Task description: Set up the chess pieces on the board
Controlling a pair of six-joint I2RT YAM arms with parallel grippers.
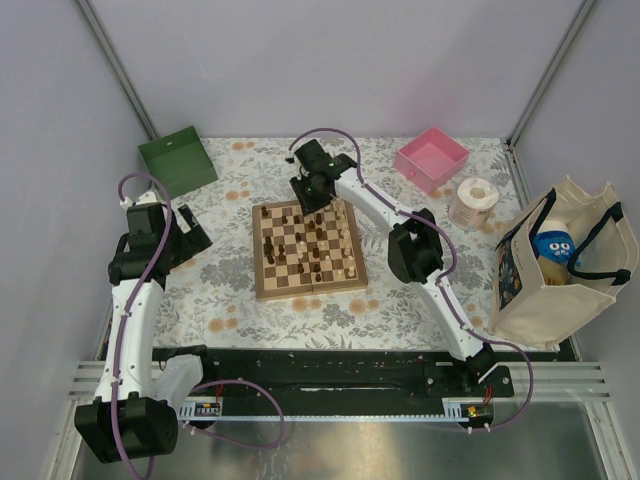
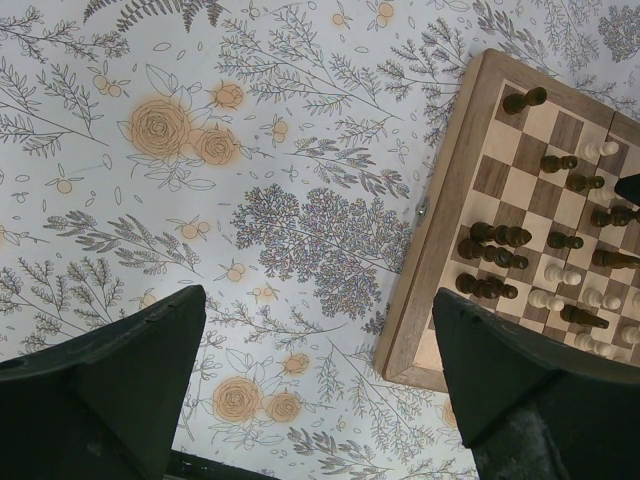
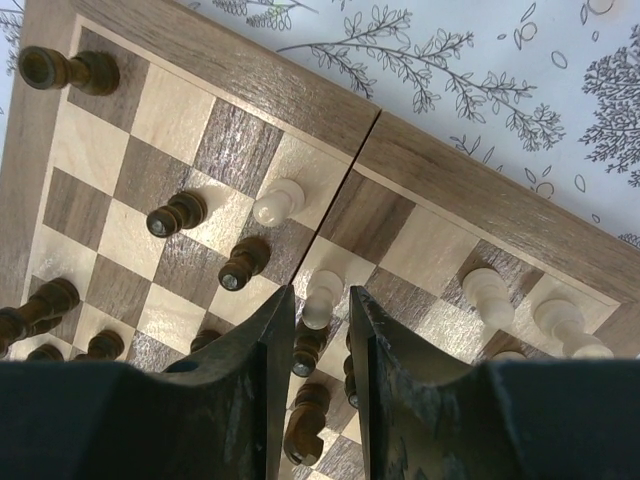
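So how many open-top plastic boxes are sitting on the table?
2: a green box at the far left corner, a pink box at the far right. None seems hidden.

- Even, soft white light; no hard shadows, no glare.
- Top view sharp, slight wide-angle bend at edges.
- Wrist views: near fingers [image 3: 260,400] dark, slightly soft; board [image 3: 450,180] grain crisp.

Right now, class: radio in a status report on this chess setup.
Left gripper open, beside the board. Right gripper straddling a pale piece; grip unclear. Neighbouring pieces crowd it.
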